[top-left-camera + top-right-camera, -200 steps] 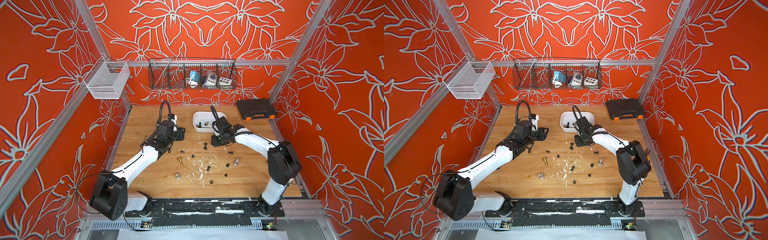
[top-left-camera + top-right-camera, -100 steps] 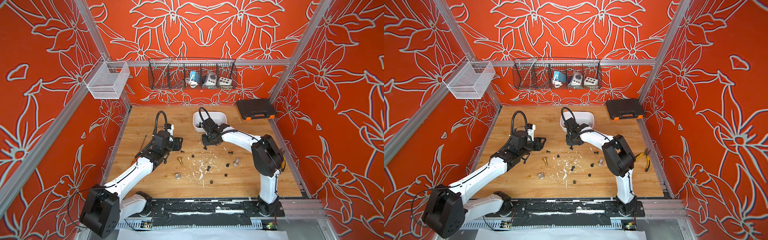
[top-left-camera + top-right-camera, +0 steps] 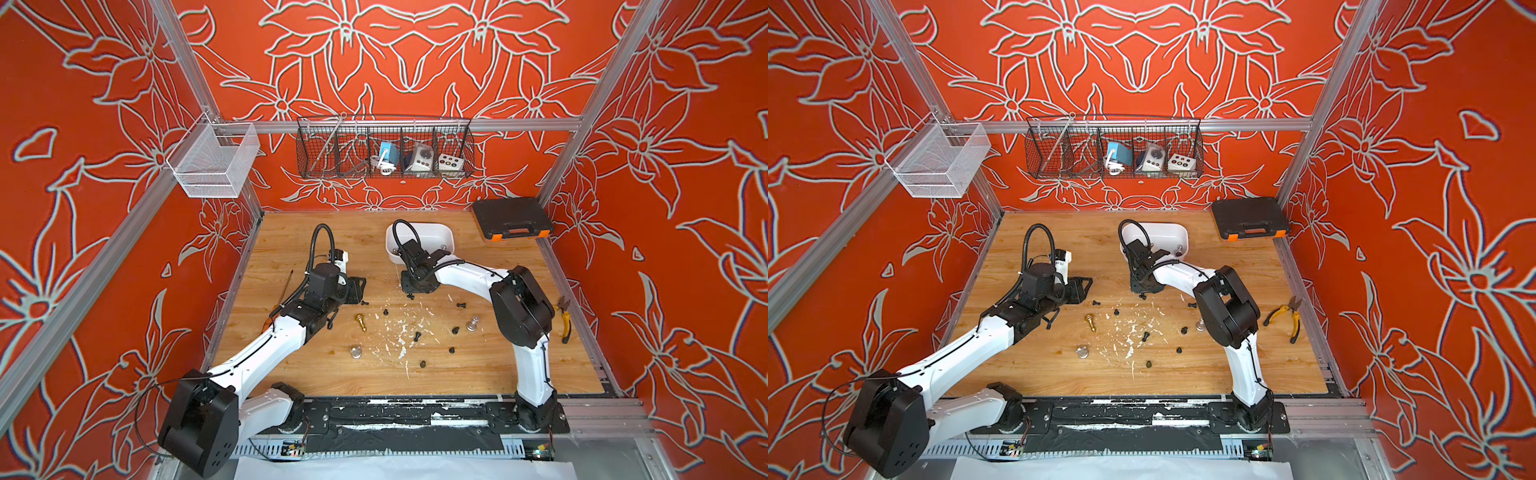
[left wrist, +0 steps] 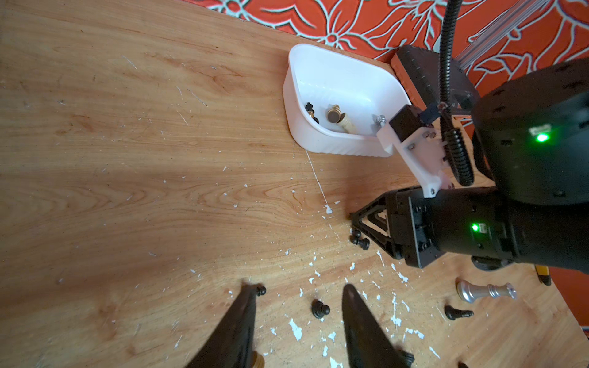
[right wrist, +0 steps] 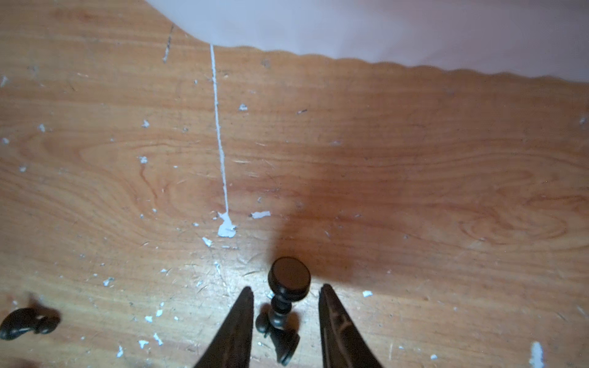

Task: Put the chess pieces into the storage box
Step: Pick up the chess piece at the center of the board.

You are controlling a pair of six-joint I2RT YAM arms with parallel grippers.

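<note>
Three orange walls (image 3: 395, 62) with white flower outlines close me in, braced by grey metal rails (image 3: 498, 124). Below them lies the wooden surface (image 3: 478, 374), scratched and flecked with white paint (image 3: 401, 328) about its middle. My two white arms reach in from the near edge. The left arm (image 3: 266, 353) slants toward the middle, and the right arm (image 3: 521, 307) folds back toward the far side.

A black wire basket (image 3: 332, 145) hangs on the back rail and a white mesh basket (image 3: 208, 166) at the left corner, both well above the wood. A black case (image 3: 511, 216) fills the far right corner. The white storage box (image 3: 434, 237) stands near the far edge, right of centre, with a few chess pieces (image 4: 334, 116) in it.

Yellow pliers (image 3: 1287, 316) lie along the right edge and a screwdriver (image 3: 287, 286) along the left. Bare wood lies open left of the box and in a strip along the near edge.

More pieces are scattered mid-surface: a silver piece (image 3: 473, 323) on its side, a gold piece (image 3: 360, 322) and several small black ones. My right jaws are spread, low over the wood just before the box's near wall. They straddle two black pieces (image 5: 285, 299) without touching them. My left jaws are spread too, with nothing between their tips.
</note>
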